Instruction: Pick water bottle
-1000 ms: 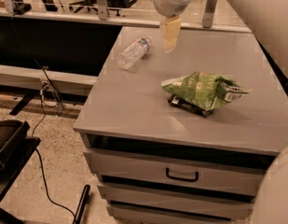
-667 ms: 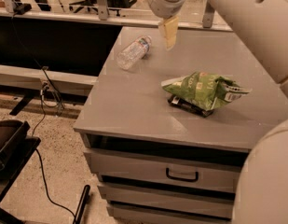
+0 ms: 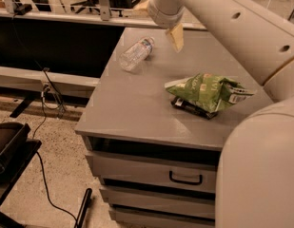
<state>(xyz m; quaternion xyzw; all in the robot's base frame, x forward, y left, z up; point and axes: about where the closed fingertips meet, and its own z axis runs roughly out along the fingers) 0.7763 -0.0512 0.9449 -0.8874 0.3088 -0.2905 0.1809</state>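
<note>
Lying sideways near the cabinet's (image 3: 132, 108) left rear edge, the water bottle (image 3: 136, 54) sat well apart from the snack bag (image 3: 208, 91). The gripper (image 3: 175, 37) hovered just right of it; it was fully open.

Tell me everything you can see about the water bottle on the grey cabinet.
The water bottle is small, clear plastic with a ribbed body and a thin label band near its neck. It lies on its side near the back left corner of the cabinet top, neck pointing toward the back right. Only the top touches it. The gripper hangs to its right, apart from it.
</note>
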